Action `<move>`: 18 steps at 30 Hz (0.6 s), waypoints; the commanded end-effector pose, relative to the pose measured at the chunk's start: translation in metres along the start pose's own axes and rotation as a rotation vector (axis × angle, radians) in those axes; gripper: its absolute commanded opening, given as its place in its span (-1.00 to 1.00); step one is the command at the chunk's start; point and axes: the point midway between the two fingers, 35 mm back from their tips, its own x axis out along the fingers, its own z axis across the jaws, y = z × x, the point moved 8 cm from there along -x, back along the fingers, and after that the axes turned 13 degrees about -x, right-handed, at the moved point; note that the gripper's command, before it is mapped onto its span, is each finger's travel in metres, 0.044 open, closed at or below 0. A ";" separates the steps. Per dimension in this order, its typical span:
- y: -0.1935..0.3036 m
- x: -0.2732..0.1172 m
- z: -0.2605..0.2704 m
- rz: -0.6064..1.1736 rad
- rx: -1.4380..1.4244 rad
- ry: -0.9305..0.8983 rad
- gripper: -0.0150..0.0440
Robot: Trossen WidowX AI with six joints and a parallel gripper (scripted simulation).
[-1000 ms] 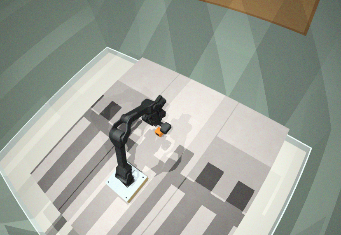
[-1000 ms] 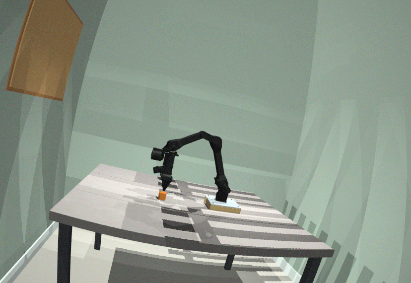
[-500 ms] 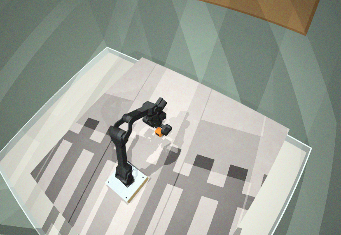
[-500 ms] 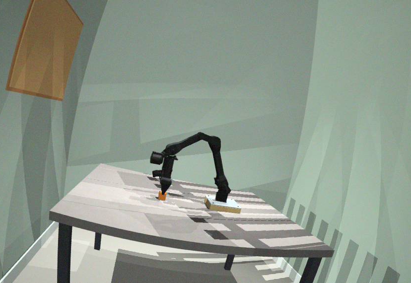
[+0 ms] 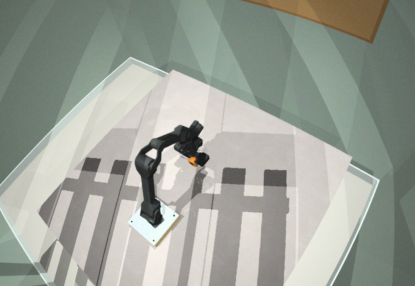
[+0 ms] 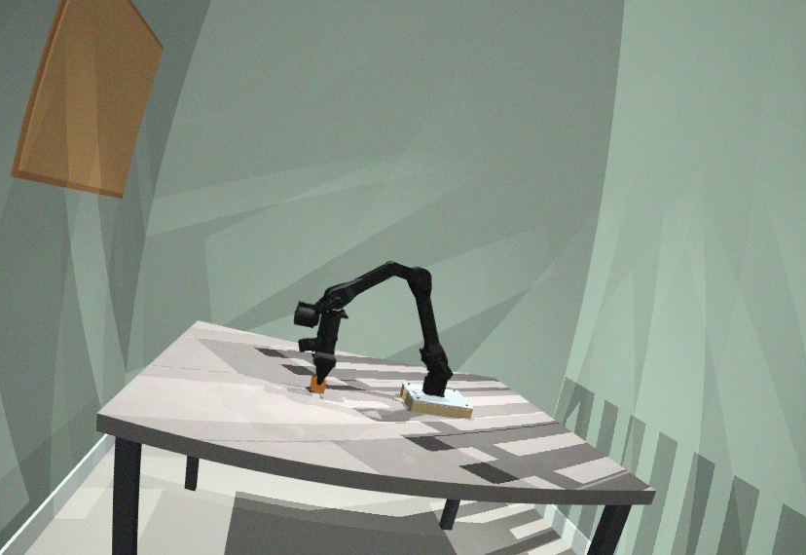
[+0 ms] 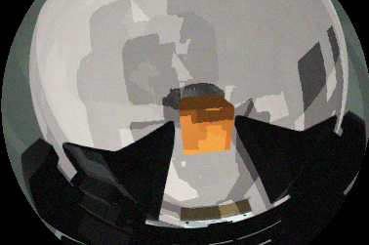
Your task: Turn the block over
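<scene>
The orange block (image 5: 192, 162) (image 6: 316, 387) (image 7: 207, 134) is on the pale table (image 5: 316, 161) (image 6: 174, 405), at the tip of the arm. My gripper (image 5: 196, 160) (image 6: 318, 381) (image 7: 205, 123) points down over it, with one finger on each side of the block. The fingers are partly open. In the wrist view a narrow gap shows at the block's left side, and the right fingertip is very close to its right side. One face looks dark brown and another bright orange with uneven patches. I cannot tell which side is marked.
The arm's white base plate (image 5: 167, 219) (image 6: 457, 402) (image 7: 215, 223) sits on the table near the block. The table's edge (image 6: 273, 465) runs around it. A brown panel (image 5: 343, 20) (image 6: 90, 97) is well away from the arm. Striped shadows cross the tabletop.
</scene>
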 end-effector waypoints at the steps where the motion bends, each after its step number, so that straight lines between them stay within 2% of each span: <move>1: 0.001 0.001 0.001 0.002 0.002 -0.005 0.11; 18: 0.001 0.001 0.001 0.002 0.002 -0.005 -0.27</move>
